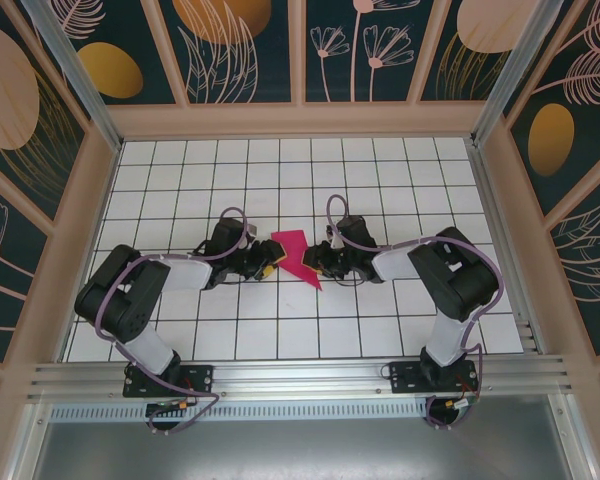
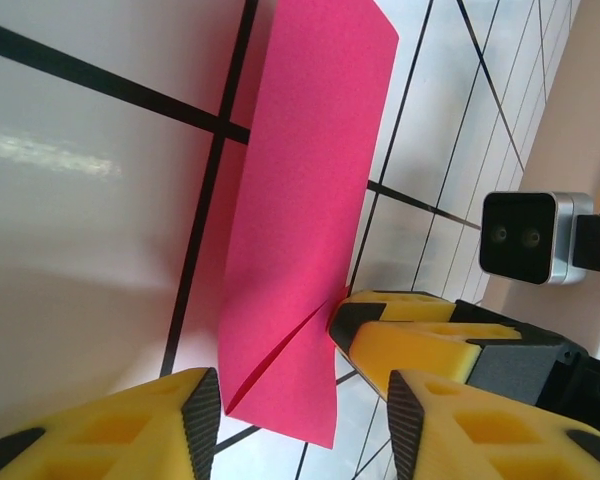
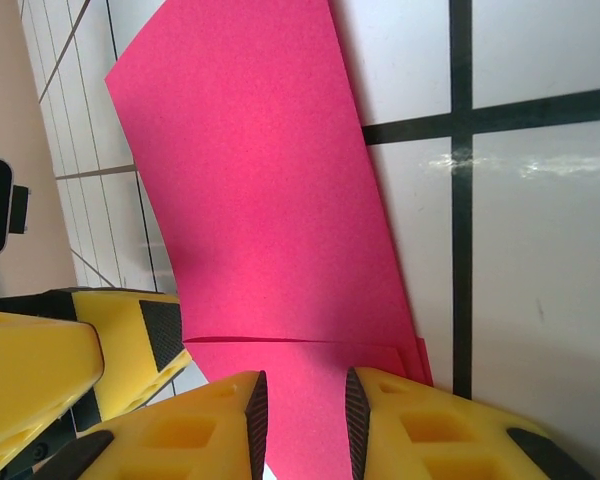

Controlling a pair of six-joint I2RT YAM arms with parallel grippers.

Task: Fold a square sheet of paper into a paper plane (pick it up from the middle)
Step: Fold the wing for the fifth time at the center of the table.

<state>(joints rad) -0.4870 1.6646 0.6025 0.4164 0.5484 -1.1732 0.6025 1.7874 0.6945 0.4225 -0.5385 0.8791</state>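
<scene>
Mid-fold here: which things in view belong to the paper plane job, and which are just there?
Belongs to the job:
- pink paper, already partly folded to a point
- left gripper at its left edge
- right gripper at its right edge

Just there:
- white tiled table
- patterned walls
- aluminium rail along the near edge

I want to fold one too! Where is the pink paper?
The creased magenta-pink paper sheet lies mid-table in the top view, on the white tiled table, between the left end effector and the right end effector.
</scene>
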